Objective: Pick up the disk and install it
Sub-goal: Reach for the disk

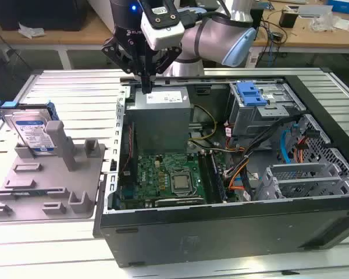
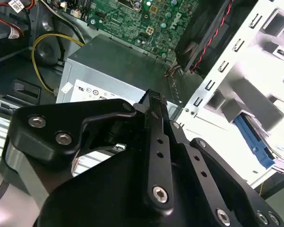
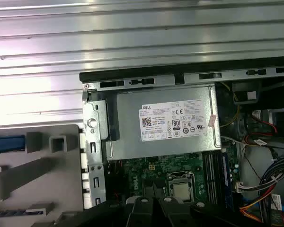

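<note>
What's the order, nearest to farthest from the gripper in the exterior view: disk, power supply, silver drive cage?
1. power supply: directly beneath the gripper, at the far side of the case.
2. disk: standing in the grey fixture outside the case, on the exterior view's left.
3. silver drive cage: in the case's near corner, on the exterior view's right.

Disk [image 1: 28, 129]: lower part hidden behind the fixture [image 1: 46, 174] posts.
Rail [image 3: 7, 144], first wrist view: cut off, beside the fixture.
</note>
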You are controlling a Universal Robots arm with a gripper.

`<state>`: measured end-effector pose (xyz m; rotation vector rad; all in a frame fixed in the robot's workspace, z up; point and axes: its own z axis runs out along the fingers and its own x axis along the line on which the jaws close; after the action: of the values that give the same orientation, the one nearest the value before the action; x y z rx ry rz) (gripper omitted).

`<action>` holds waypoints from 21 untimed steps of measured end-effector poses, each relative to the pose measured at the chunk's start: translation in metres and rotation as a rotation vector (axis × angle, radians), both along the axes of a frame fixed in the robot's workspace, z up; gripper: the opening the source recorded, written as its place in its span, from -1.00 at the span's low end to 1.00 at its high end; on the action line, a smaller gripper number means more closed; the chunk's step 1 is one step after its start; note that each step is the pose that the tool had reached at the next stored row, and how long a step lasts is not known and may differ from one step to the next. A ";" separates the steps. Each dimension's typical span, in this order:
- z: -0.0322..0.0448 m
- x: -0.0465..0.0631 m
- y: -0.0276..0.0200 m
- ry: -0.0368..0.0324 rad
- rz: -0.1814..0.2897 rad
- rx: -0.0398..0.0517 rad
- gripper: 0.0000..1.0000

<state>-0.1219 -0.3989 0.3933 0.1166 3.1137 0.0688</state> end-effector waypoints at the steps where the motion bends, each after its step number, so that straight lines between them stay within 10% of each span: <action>1: 0.0000 0.000 0.0000 0.0000 0.000 0.0000 -0.79; 14: 0.0000 0.000 0.0000 0.0000 0.000 0.0000 -0.79; 21: 0.0000 -0.021 0.0017 0.0000 -0.004 -0.0030 -0.79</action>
<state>-0.1432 -0.3972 0.3933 0.1224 3.1134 0.0641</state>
